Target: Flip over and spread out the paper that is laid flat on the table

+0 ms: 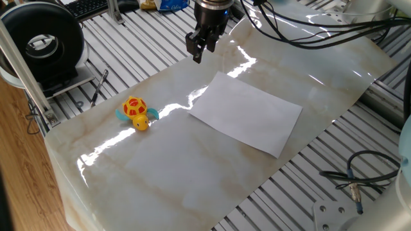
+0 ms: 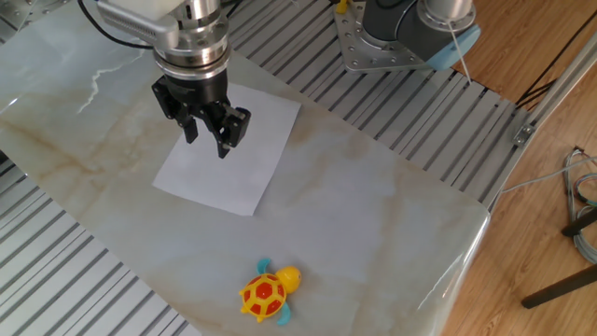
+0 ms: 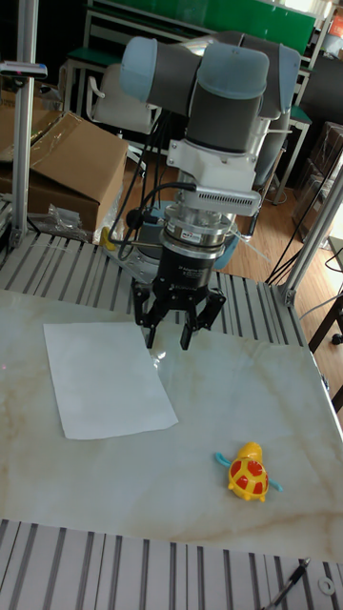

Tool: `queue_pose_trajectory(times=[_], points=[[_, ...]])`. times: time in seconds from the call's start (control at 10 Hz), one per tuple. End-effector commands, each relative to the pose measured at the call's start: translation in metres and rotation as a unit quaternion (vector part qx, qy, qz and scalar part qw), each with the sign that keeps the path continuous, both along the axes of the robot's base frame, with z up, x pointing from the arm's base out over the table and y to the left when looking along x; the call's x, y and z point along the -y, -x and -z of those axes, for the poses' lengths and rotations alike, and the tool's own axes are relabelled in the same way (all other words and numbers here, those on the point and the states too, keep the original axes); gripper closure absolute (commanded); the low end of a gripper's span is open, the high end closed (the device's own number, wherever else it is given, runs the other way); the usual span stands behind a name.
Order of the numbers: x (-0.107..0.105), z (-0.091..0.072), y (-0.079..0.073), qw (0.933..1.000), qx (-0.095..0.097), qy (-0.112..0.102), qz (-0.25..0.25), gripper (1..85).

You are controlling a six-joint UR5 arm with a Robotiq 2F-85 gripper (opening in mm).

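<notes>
The white paper [image 1: 247, 113] [image 2: 252, 140] [image 3: 110, 376] lies flat on the glossy marble-patterned table [image 1: 160, 173] [image 2: 373, 205] [image 3: 238, 381]. My gripper [image 1: 201, 52] [image 2: 207, 145] [image 3: 168, 340] hangs above the table, off the surface, near one corner of the sheet. In the tall fixed view that is the far right corner. Its fingers point down and stand open with nothing between them. It touches neither the paper nor the table.
A small yellow and orange toy turtle [image 1: 135, 112] [image 2: 266, 294] [image 3: 250, 474] sits on the table apart from the paper. Ribbed aluminium rails [image 1: 302, 179] surround the slab. Black cables [image 1: 359, 179] lie on the rails, and a black round device [image 1: 45, 42] stands at the far left.
</notes>
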State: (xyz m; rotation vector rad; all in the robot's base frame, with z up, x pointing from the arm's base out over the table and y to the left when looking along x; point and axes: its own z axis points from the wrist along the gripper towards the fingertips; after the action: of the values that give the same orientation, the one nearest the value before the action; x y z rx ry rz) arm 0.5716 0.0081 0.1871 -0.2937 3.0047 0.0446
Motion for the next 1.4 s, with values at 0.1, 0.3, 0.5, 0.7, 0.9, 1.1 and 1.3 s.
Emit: queue_pose_trajectory(times=[0.1, 0.3, 0.5, 0.7, 0.9, 1.1, 1.3], points=[[-0.011, -0.003, -0.009, 0.999, 0.021, -0.022, -0.033, 27.3], [-0.008, -0.001, -0.003, 0.9985, 0.011, -0.013, -0.052, 26.7], [0.01, 0.001, 0.018, 0.9957, -0.03, 0.022, -0.085, 26.3], [0.015, 0.014, 0.02, 0.992, -0.047, 0.017, -0.116, 23.3], [0.011, 0.04, 0.004, 0.992, -0.017, 0.012, -0.124, 20.7], [0.001, 0.032, 0.011, 0.9923, -0.023, 0.003, -0.122, 9.3], [0.013, 0.033, 0.019, 0.991, -0.042, 0.023, -0.125, 8.0]])
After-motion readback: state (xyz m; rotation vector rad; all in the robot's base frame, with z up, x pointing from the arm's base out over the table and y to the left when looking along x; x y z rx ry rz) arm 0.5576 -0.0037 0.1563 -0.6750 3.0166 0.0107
